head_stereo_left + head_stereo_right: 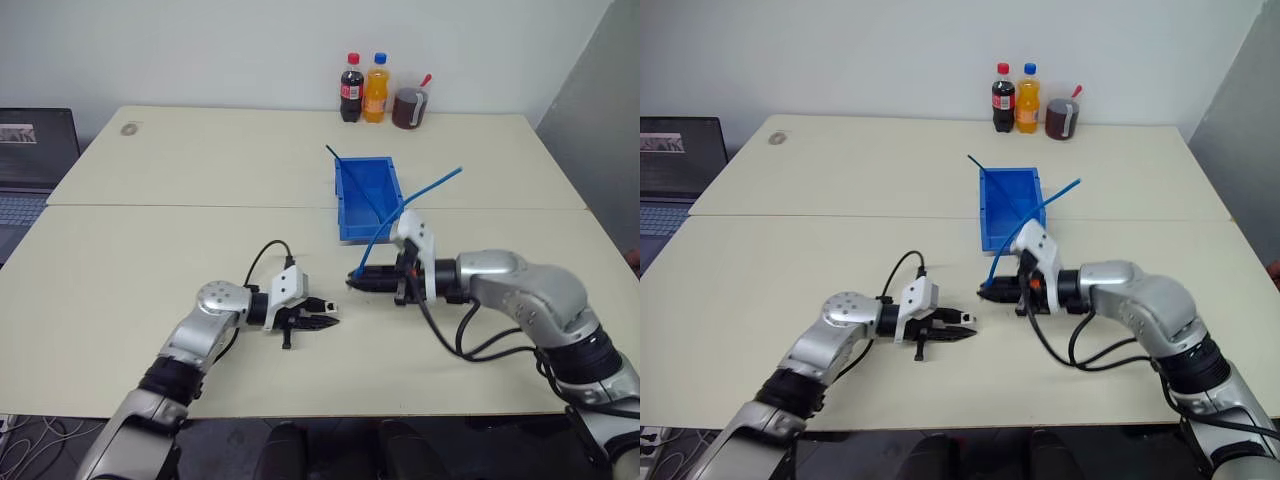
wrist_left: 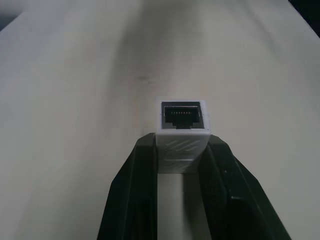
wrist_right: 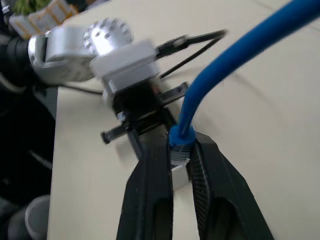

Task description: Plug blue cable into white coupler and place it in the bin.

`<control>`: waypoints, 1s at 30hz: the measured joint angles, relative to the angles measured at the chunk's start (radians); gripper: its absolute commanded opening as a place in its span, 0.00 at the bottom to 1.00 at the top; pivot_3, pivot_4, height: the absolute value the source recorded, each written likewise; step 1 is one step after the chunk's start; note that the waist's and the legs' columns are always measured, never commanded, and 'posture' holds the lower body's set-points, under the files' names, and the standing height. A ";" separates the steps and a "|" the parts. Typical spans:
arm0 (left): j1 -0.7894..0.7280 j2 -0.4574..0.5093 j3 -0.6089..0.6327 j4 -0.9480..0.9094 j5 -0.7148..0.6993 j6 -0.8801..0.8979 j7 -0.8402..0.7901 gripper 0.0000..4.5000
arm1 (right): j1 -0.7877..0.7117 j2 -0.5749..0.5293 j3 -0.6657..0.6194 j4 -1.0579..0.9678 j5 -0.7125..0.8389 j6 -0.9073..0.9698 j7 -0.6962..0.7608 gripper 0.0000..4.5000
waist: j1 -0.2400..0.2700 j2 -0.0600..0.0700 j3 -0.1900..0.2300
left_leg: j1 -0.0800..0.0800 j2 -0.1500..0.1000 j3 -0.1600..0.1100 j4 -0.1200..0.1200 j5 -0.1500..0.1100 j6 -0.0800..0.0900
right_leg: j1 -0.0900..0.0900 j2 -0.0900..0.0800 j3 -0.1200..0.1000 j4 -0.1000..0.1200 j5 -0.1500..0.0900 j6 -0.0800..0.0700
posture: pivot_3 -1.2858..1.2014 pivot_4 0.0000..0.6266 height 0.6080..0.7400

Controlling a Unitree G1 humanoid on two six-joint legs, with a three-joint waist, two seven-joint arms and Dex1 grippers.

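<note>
Left wrist view: left pincer point(image 1: 328, 322) squeezes the coupler point(image 2: 183, 122). Right pincer point(image 1: 356, 280) grips the cable point(image 3: 187, 138) plug, facing it over the tabletop point(image 1: 150, 260). Crooked aim could jam it.

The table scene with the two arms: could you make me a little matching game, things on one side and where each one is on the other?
Things:
1. white coupler
2. blue cable
3. bin
4. bottles

Places:
A. at the table's far edge, by the wall
B. clamped in the left gripper
C. on the table beyond the grippers
D. its plug end clamped in the right gripper

Pairs: 1-B, 2-D, 3-C, 4-A
</note>
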 measured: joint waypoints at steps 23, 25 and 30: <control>-0.051 -0.050 0.006 0.136 0.025 -0.132 -0.083 0.17 | 0.011 0.135 0.067 0.188 -0.325 -0.255 0.174 0.05 | 0.007 0.000 -0.001 | 0.002 0.000 -0.001 0.000 0.000 0.000 | 0.001 0.000 0.000 0.001 0.002 -0.001 | 0.52 0.24 1.00; -0.050 -0.049 0.006 0.136 0.026 -0.132 -0.082 0.17 | 0.011 0.133 0.075 0.193 -0.358 -0.293 0.190 0.05 | 0.007 0.000 -0.001 | 0.002 0.000 -0.001 0.000 0.000 0.000 | 0.002 0.000 0.000 0.001 0.002 -0.001 | 0.52 0.24 1.00; -0.049 -0.049 0.007 0.135 0.033 -0.130 -0.079 0.17 | -0.001 0.130 0.097 0.214 -0.421 -0.363 0.215 0.05 | 0.006 0.001 -0.005 | 0.003 0.000 -0.001 0.000 0.000 0.000 | 0.002 0.000 0.000 0.001 0.002 -0.001 | 0.52 0.24 1.00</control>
